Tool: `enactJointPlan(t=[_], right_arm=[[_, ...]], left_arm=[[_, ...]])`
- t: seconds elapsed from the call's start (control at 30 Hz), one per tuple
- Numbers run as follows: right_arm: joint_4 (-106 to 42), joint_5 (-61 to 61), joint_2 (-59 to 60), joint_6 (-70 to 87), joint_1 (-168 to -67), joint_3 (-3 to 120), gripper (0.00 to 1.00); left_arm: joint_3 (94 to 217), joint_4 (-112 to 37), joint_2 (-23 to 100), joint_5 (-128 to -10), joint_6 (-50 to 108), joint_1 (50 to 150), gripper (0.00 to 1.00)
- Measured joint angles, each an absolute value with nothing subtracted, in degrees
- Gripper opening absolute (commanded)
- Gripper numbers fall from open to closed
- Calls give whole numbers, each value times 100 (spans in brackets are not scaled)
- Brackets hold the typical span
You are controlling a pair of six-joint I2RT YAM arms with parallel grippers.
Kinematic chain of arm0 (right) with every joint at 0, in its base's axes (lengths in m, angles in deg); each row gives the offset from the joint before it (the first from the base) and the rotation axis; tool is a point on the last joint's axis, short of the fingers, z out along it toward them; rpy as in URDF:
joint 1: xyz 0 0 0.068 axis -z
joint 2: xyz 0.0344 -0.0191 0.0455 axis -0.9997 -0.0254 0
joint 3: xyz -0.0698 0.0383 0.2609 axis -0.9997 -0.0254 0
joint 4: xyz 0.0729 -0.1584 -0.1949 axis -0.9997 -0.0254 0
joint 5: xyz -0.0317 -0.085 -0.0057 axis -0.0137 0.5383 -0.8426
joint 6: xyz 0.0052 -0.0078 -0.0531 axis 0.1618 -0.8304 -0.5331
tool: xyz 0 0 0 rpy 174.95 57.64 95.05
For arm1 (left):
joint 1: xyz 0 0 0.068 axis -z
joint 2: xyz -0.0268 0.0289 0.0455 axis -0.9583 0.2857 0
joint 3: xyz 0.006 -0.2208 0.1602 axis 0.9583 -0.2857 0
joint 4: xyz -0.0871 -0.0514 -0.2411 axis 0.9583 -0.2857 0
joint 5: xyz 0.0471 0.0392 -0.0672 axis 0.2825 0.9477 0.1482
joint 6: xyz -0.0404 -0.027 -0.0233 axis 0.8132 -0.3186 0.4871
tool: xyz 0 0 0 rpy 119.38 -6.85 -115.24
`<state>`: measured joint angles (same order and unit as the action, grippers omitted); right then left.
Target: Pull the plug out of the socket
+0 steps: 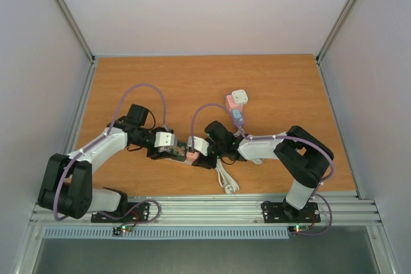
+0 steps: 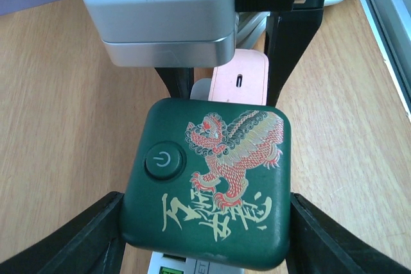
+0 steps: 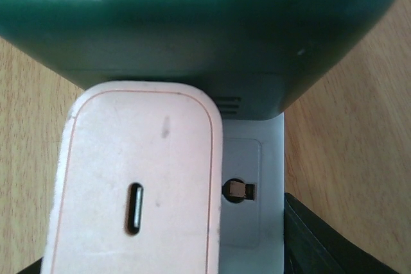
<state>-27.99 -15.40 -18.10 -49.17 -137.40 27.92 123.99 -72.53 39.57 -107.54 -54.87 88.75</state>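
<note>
The socket is a white strip under a dark green cube (image 2: pixel 212 184) with a red and gold dragon and a power button; it sits at mid-table (image 1: pixel 166 153). A pink plug (image 3: pixel 138 184) sits on the strip beside the cube, and it also shows in the top view (image 1: pixel 191 155) and the left wrist view (image 2: pixel 239 80). My left gripper (image 2: pixel 205 235) is shut on the cube, one finger on each side. My right gripper (image 3: pixel 160 251) straddles the plug. Its right finger (image 3: pixel 321 242) stands apart from the plug, and the left one is barely visible.
A white adapter (image 1: pixel 239 97), a pink one (image 1: pixel 229 102) and a purple one (image 1: pixel 237 117) lie behind the right arm. A white cable (image 1: pixel 226 181) curls toward the near edge. The metal rail (image 1: pixel 205 210) runs along the front.
</note>
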Motion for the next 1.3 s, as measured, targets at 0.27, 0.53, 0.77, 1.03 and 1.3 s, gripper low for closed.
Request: enactJointPlan(t=[0.27,0.53,0.77,1.03,1.3], right_arm=[[-2793,-1492,-1795,-4910,-13754,2792,35],[-2769,-1479,-1745,-4891,-13751,2792,35],[-2826,-1439,-1703,-4891,-13751,2789,35],[-2784,-1461,-1725,-4869,-13751,2774,35],[-2797,-1450,-1758,-4893,-13751,2761,34]], left_arm=[[12307,-7133,3974,-10610,-5537,8884,34],[12390,-7187,3874,-10625,-5380,8884,34],[12321,-7102,3898,-10564,-5338,8886,34],[12401,-7196,3865,-10573,-5279,8889,34],[12082,-6742,3891,-10660,-5188,8878,32]])
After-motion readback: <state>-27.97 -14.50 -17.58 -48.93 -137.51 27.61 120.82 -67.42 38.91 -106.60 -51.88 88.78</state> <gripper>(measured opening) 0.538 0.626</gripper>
